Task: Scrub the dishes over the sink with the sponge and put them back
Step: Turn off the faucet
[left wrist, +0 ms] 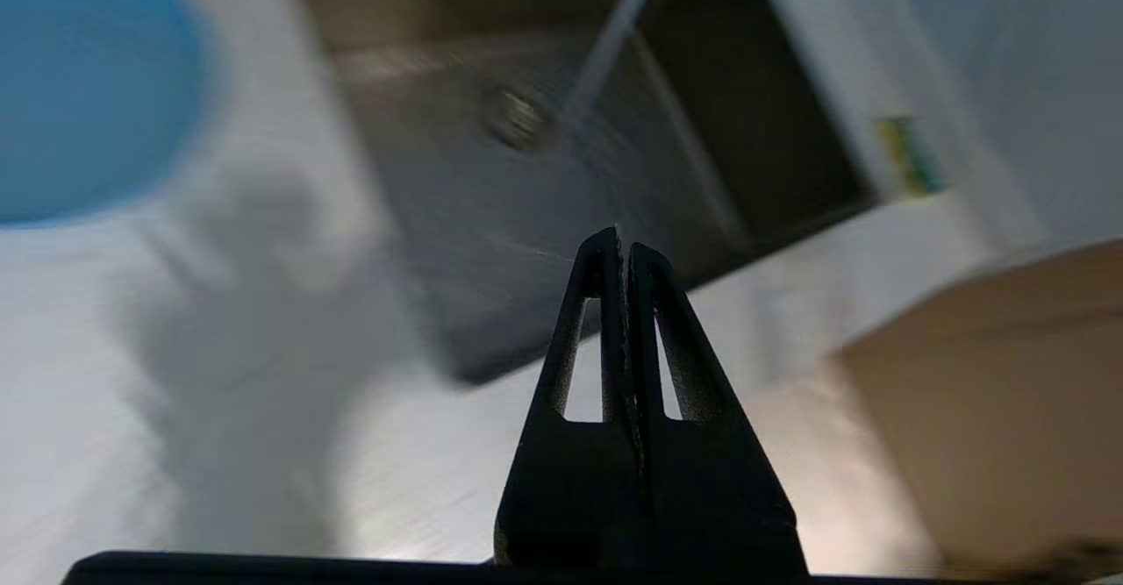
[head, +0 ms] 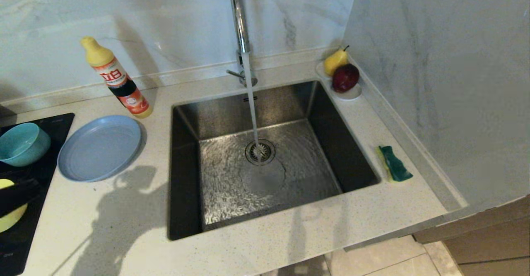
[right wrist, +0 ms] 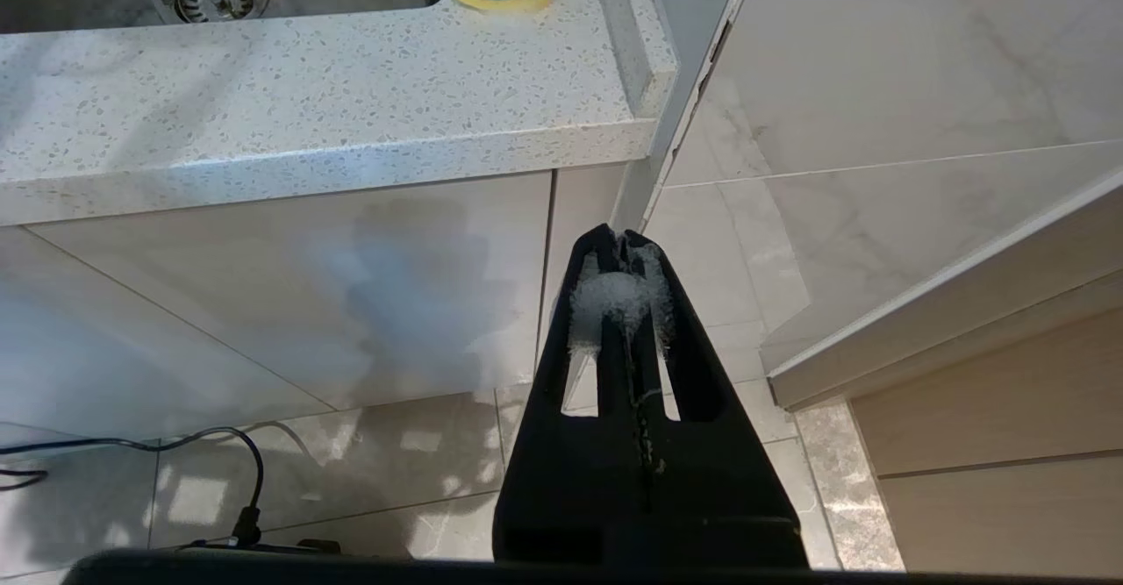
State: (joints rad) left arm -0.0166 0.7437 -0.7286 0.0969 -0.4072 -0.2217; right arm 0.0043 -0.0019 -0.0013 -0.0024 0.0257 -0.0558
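Head view: the sink (head: 194,135) held running tap water over its central drain strainer (head: 260,152). At 9 o'clock lay the empty grey-blue plate (head: 99,147), teal bowl (head: 20,143) and yellow bowl (head: 10,220). The green-topped yellow sponge (head: 395,164) lay at 3 o'clock. Left gripper (left wrist: 623,247) and right gripper (right wrist: 621,243) were closed, holding nothing.

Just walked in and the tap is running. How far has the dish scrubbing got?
Under way. Done: some scrubbing, with water running into the sink. In hand: nothing; both grippers, left and right, are shut and empty, the right above counter height. Left: the sponge lies right of the sink; the plate, teal bowl and yellow bowl all wait on the left.
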